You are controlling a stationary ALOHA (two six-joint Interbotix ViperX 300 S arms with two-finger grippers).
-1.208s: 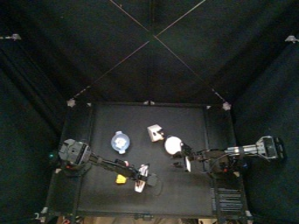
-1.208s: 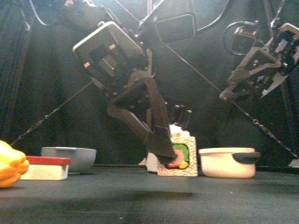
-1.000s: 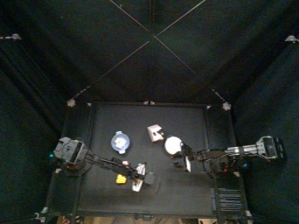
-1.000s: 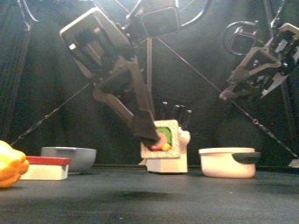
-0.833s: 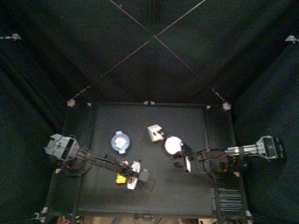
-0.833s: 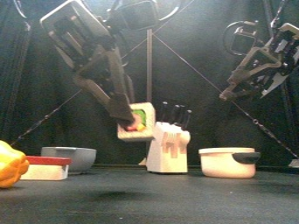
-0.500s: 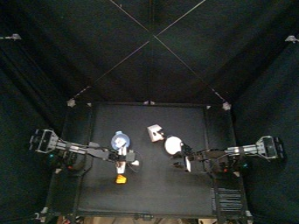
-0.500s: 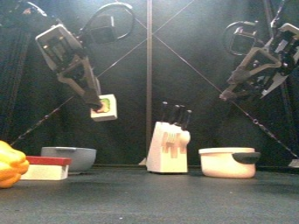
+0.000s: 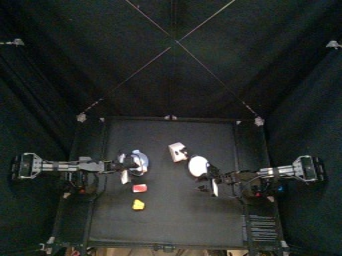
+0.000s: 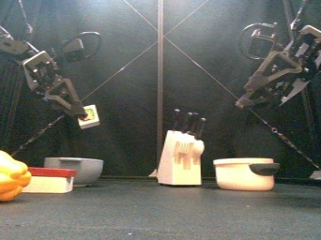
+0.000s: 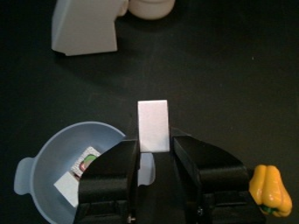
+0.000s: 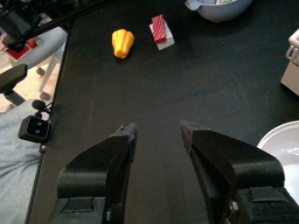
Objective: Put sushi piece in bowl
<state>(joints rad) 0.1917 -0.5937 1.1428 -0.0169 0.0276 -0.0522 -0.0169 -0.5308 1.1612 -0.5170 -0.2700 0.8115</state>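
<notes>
Left gripper (image 11: 153,157) jaws clamped on a white sushi piece (image 11: 153,129), held above the pale blue bowl (image 11: 52,157), front view showing it raised high over the counter (image 10: 163,211), left wrist view showing a second sushi piece lying in the bowl (image 11: 77,171), right gripper (image 12: 158,140) idle with jaws wide apart, right wrist view showing a yellow pepper (image 12: 122,42).

In the left wrist view the left hand (image 11: 156,164) covers the lower end of the sushi piece (image 11: 153,131) and part of the bowl (image 11: 65,153); the block (image 11: 86,26) and white dish (image 11: 152,8) are cut by the edge. From the front, the pepper (image 10: 10,176) is cut off at the side. In the right wrist view the dish (image 12: 278,145) and bowl (image 12: 219,7) are clipped at the edges. From the top, most things on the worktop (image 9: 167,210) are small but can be made out.
</notes>
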